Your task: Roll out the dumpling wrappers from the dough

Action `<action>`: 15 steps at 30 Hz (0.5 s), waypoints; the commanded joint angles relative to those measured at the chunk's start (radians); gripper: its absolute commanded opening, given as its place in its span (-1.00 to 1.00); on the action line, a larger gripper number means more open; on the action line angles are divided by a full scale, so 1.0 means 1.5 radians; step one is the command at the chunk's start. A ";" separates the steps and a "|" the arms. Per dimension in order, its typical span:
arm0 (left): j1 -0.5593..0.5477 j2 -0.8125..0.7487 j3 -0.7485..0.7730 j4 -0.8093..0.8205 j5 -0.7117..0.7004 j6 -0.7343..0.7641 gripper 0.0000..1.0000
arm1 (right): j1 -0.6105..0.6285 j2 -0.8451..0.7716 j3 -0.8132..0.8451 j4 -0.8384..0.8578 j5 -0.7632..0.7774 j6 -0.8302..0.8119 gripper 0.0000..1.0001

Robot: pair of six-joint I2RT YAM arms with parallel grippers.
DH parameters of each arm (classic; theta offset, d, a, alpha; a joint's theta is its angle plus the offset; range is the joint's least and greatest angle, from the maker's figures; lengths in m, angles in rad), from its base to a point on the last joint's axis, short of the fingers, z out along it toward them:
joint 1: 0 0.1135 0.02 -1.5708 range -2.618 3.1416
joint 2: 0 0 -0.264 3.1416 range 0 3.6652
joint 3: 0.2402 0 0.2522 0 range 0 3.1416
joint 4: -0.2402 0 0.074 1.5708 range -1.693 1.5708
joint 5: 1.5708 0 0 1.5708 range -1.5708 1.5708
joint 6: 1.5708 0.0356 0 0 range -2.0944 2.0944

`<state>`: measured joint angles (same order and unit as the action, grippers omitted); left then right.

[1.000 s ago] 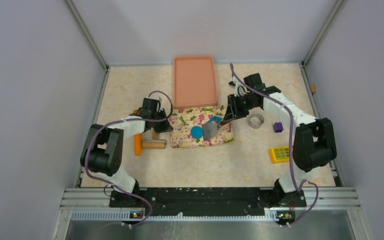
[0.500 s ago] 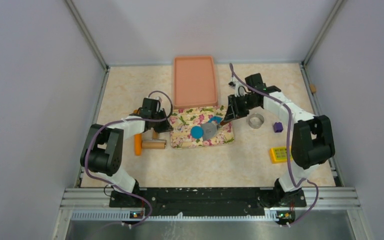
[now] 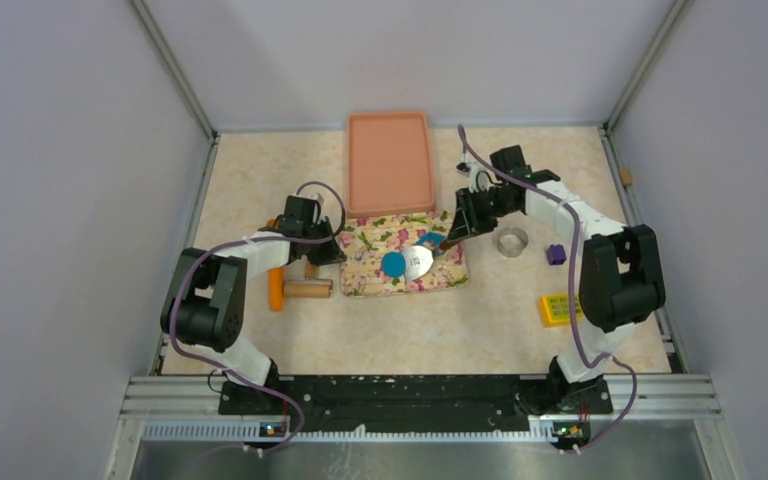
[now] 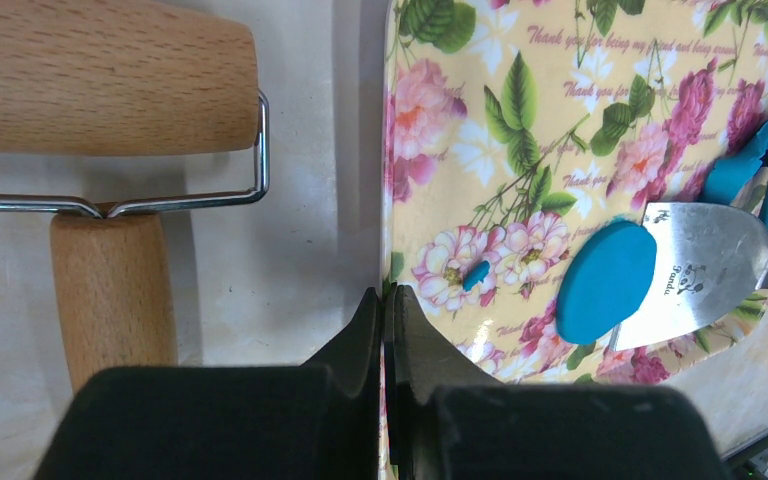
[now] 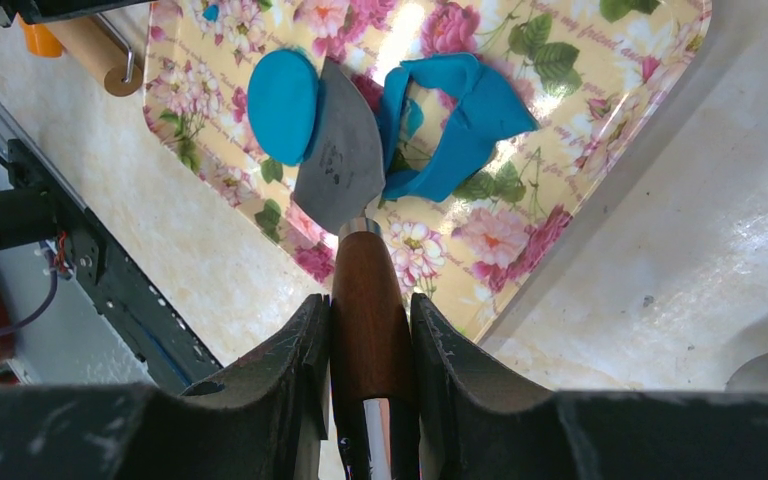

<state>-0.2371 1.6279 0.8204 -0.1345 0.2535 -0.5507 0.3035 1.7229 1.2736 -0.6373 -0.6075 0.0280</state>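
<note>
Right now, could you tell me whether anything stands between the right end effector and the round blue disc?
Only its own tool: the right end effector grips a wooden-handled metal spatula whose blade meets the round blue disc. The ragged blue scrap lies beside it.

Both arms had white shell links and big, round black joints. Along the left arm [image 3: 222, 290] and the right arm [image 3: 615, 270] ran a thin purple cable [image 3: 320, 184], loose in loops, down to the foot. The bases [image 3: 245, 395] were black blocks, fixed on one long black bar [image 3: 410, 395]. The left fingers [image 4: 355, 340] were matte black and narrowed to slanted tips. The right fingers [image 5: 295, 380] were black too, angular and tapering to narrow tips, with plain dark faces.
</note>
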 commanded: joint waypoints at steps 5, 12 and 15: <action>0.002 0.011 -0.010 0.022 -0.013 0.006 -1.00 | 0.018 0.059 0.033 0.014 0.068 -0.010 -1.00; 0.003 0.005 -0.012 0.023 -0.015 0.008 -1.00 | 0.018 0.071 0.013 0.019 0.082 -0.015 -1.00; 0.002 0.006 -0.010 0.023 -0.014 0.009 -1.00 | 0.018 0.073 0.004 0.025 0.074 -0.035 -1.00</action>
<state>-0.2371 1.6279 0.8204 -0.1345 0.2543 -0.5480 0.3111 1.7851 1.3098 -0.6312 -0.6304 0.0452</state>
